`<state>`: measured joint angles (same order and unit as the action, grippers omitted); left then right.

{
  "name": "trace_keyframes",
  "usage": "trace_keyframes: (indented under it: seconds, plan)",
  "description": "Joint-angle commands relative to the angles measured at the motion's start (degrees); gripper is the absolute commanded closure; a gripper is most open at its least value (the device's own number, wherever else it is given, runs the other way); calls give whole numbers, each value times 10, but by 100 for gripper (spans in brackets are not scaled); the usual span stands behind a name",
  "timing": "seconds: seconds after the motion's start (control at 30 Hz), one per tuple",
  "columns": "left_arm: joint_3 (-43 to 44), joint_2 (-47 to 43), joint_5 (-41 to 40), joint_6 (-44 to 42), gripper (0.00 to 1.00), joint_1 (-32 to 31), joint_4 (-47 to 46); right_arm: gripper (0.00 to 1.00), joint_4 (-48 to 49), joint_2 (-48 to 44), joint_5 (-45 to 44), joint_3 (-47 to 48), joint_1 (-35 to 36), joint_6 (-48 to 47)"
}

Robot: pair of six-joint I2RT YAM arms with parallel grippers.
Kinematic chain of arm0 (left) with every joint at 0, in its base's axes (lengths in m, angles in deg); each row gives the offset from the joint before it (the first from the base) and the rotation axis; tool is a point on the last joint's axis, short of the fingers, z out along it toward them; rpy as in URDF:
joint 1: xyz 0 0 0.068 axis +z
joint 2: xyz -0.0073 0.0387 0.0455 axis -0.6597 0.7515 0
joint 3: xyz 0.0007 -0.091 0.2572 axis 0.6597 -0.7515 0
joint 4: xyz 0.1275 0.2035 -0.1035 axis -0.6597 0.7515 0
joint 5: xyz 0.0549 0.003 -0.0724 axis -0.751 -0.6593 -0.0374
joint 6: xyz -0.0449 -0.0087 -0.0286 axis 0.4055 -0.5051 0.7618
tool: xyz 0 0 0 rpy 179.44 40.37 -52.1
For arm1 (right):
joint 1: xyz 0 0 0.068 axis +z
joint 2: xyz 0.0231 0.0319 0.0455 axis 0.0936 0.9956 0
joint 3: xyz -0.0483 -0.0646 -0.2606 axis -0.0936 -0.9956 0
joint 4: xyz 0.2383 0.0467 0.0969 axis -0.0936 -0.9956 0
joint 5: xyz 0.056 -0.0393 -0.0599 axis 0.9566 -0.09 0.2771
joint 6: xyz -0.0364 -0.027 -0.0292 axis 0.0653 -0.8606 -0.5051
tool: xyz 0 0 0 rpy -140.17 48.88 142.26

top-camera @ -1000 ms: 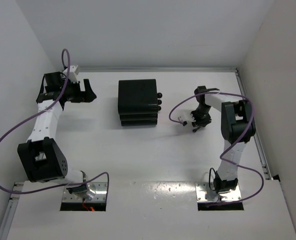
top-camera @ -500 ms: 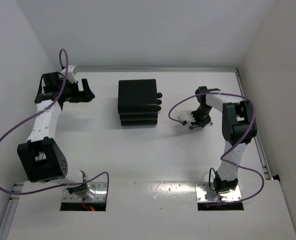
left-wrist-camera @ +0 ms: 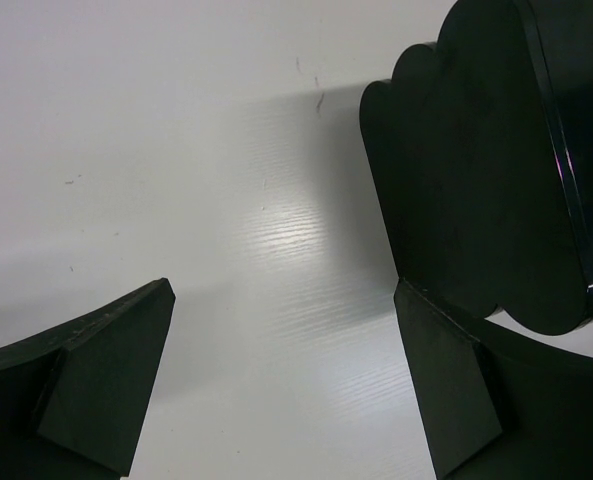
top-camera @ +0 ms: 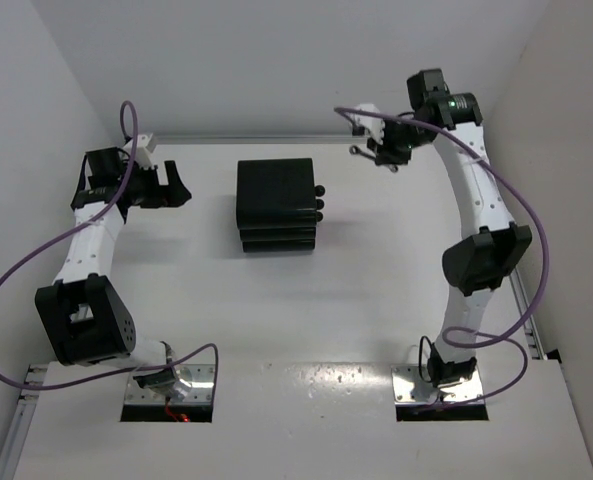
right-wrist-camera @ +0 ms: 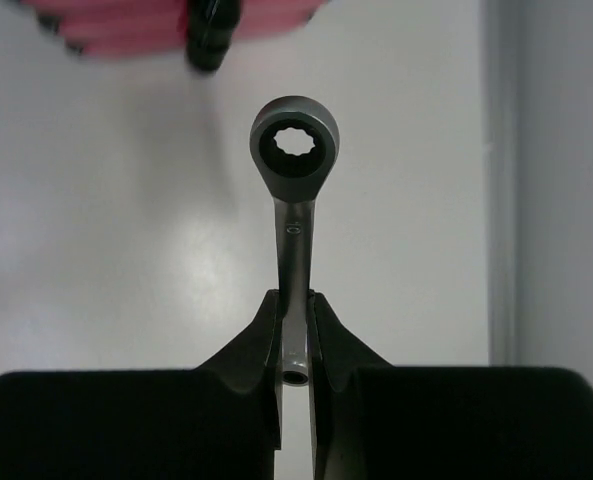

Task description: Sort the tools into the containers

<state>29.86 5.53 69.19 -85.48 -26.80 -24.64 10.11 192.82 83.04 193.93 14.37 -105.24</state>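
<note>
My right gripper is shut on the slim silver wrench and holds it high above the table at the back right; the wrench also shows in the top view. The black cabinet stands mid-table with its round black knobs facing right. Its pink drawers show blurred at the top of the right wrist view. My left gripper is open and empty, left of the cabinet. The pliers are out of view.
A metal rail runs along the table's back edge and another down the right side. White walls close in on three sides. Purple cables loop from both arms.
My right arm has risen from the table right of the cabinet and swung to the back, carrying the wrench up with it. The left arm has barely moved.
</note>
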Motion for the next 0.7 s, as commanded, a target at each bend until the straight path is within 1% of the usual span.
trace_keyframes:
  seconds: [0.0,0.03,0.1,0.13,0.17,0.23,0.27,0.33,0.43,0.47,0.53,0.67]
  plan:
    - [-6,-21,18,8,1,12,-24,100,-71,46,81,116,34,156]
    - [-12,-21,23,8,1,12,-24,100,-58,53,81,143,43,215]
    - [-17,-21,23,8,1,17,-24,100,3,59,106,148,64,276]
    - [-17,-21,23,8,1,17,-24,100,31,59,112,140,72,342]
    - [-17,-21,23,8,1,17,-24,100,89,59,119,134,82,374]
    - [-17,-21,23,8,1,17,-24,100,149,59,139,126,90,442]
    - [-17,-21,23,8,1,17,-24,100,198,67,144,126,95,505]
    - [-22,-21,29,8,1,17,-24,100,226,83,153,153,103,552]
    - [-22,-21,29,3,1,17,-24,100,246,104,128,159,139,561]
    - [-22,-21,29,3,1,17,-24,100,247,110,128,159,139,561]
    - [-27,-21,29,3,1,17,-24,100,247,123,128,164,162,561]
    - [-27,-16,29,3,1,17,-29,100,240,141,113,164,176,554]
